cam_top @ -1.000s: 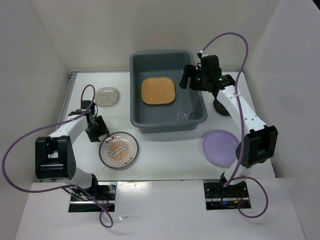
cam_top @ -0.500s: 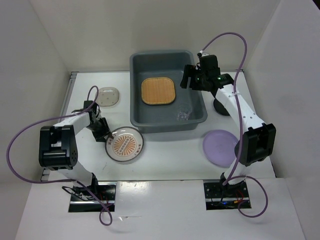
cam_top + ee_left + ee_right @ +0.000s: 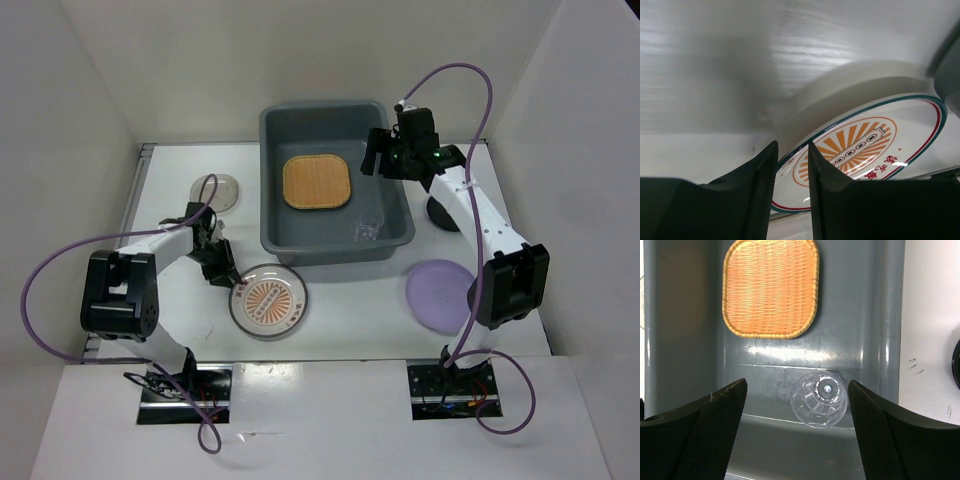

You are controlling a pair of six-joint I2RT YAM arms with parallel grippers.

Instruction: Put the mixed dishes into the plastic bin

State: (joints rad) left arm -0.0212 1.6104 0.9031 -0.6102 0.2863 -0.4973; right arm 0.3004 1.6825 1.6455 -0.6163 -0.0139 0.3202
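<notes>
**Top view.** The plastic bin [image 3: 335, 108] sits far centre on the table [image 3: 360, 320]. The bamboo tray [image 3: 316, 183] and the glass cup [image 3: 366, 232] are already inside it.
- 4 dishes are outside the bin:
  - sunburst plate [image 3: 268, 301], near left of the bin
  - lilac plate [image 3: 441, 295], near right
  - beige dish [image 3: 215, 192], far left
  - black dish [image 3: 445, 215], right of the bin and half hidden by the right arm
- The left gripper [image 3: 218, 265] is low at the sunburst plate's far-left rim.
- The right gripper [image 3: 385, 160] hangs over the bin's right side.

**Left wrist.** The 2 fingers [image 3: 757, 185] stand close together, and the plate's rim runs into the narrow gap between them. I cannot tell whether they actually pinch it.
- My read of the plate: hard, glossy and stiff, probably slippery, and liable to chip.
- It is tilted, and the thin rim looks like the only purchase.
- Held by 1 edge, it would likely want to droop or slide out.
- There are small orange-red characters under the sunburst and marks along its central bar. They are too small to read, and no brand shows.

**Right wrist.** The jaws are spread wide with nothing between them.
- Below them, the cup sits at the near end of the bin floor and the tray lies beyond it, apart from the cup.
- I cannot tell whether the cup is mouth-up or inverted.
- The glass looks fragile, so the next dish should land clear of it.
- The tray is woven, so probably light and forgiving.
- No label or writing shows on the bin, tray or cup.
</notes>
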